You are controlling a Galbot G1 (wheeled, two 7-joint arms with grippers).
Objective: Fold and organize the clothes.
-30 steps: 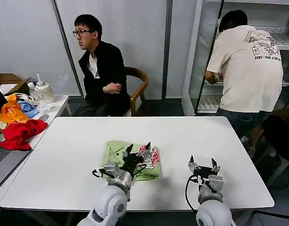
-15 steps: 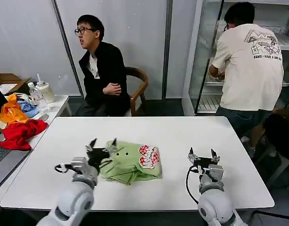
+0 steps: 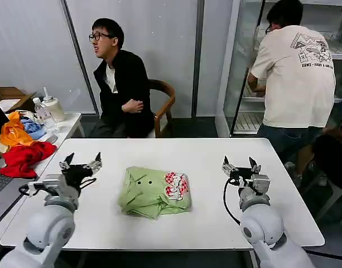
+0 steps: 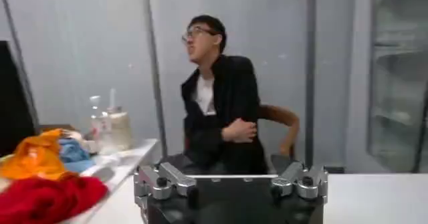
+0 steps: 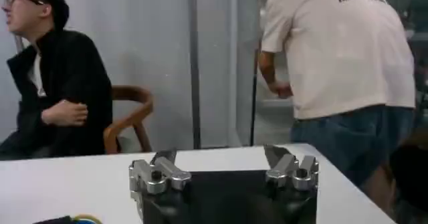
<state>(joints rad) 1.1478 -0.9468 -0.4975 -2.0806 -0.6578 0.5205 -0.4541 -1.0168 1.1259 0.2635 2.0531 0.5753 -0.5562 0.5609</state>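
The light green shirt (image 3: pixel 154 192) lies folded in a compact bundle at the middle of the white table (image 3: pixel 176 153), its red-and-white graphic facing up on the right side. My left gripper (image 3: pixel 81 161) is open and raised over the table's left part, well clear of the shirt, with nothing between its fingers. My right gripper (image 3: pixel 240 163) is open too, held above the table to the right of the shirt. In the left wrist view the left gripper (image 4: pixel 231 176) points at the far table edge; in the right wrist view the right gripper (image 5: pixel 221 160) does the same.
A heap of red, orange and blue garments (image 3: pixel 20 145) and bottles (image 3: pixel 48 111) sit on a side table at the left. A person sits on a chair (image 3: pixel 162 106) behind the table. Another person stands at a glass cabinet (image 3: pixel 243 67) at back right.
My left gripper has left the shirt and swung far to the left, rising off the cloth. The shirt stays folded at the centre. The right gripper has lifted a little.
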